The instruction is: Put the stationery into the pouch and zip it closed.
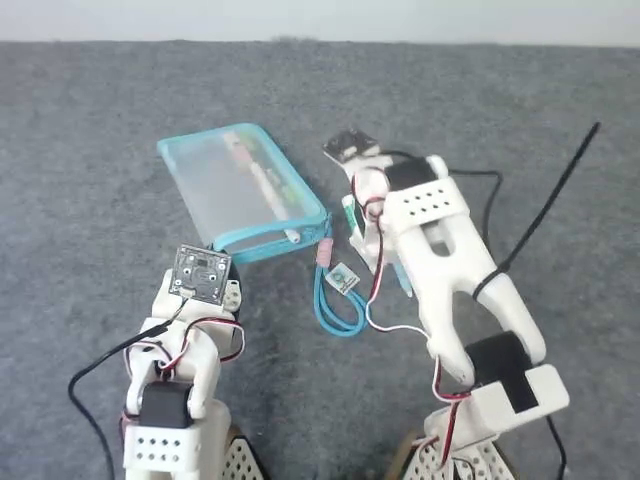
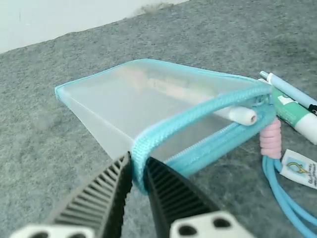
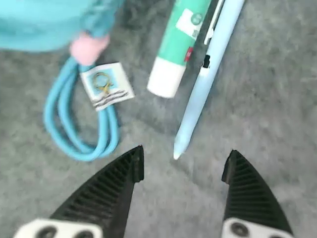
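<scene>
Left pincer (image 2: 137,166) pinching pouch (image 2: 124,106) rim; right pincer (image 3: 185,154) spread over pen (image 3: 208,74).

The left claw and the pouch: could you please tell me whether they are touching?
Touching. The left wrist view shows the left claw pinched shut on the pouch at its teal zipper edge, with no gap.

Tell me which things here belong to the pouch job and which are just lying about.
Job: pouch, white pen poking from it, light blue pen, green glue stick, the pouch's blue tagged cord loop.
Lying about: black cable.
</scene>
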Robot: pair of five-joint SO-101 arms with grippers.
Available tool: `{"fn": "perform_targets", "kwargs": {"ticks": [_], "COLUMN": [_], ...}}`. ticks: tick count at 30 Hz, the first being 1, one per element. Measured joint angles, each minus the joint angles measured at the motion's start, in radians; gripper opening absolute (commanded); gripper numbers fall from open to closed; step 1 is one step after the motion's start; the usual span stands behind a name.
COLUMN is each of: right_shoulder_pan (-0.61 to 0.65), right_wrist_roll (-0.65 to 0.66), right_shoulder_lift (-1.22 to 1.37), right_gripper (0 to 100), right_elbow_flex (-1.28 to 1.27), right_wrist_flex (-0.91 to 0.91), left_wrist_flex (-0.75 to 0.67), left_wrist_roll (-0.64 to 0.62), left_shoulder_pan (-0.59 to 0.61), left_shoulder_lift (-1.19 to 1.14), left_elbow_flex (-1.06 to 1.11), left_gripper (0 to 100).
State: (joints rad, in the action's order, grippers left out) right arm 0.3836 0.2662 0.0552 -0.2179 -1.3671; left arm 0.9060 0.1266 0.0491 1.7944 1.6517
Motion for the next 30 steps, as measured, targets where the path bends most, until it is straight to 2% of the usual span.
{"fn": "perform_targets", "kwargs": {"ticks": [8,13,21,30], "right_shoulder_pan": [-0.054,-0.046,-0.052,-0.129], "right_wrist_roll": [0.008,0.008,0.011,0.014], "right_shoulder_lift": [0.000,0.008,0.201,0.301], "right_gripper": [25.2,25.2,25.0,0.6], "right_elbow_flex": [-0.107,-0.120,-0.100,0.012], "right_wrist_flex": [0.227,0.279,0.330,0.230], "left_wrist_flex": [0.000,0.000,0.002,0.002], "left_wrist_roll": [0.000,0.000,0.003,0.003], "left_shoulder_pan": [0.000,0.000,0.000,0.000], "left_shoulder_lift": [0.000,0.000,0.000,0.000], "left_elbow_flex": [0.000,0.000,0.000,0.000], "left_gripper": [1,1,1,1]}}
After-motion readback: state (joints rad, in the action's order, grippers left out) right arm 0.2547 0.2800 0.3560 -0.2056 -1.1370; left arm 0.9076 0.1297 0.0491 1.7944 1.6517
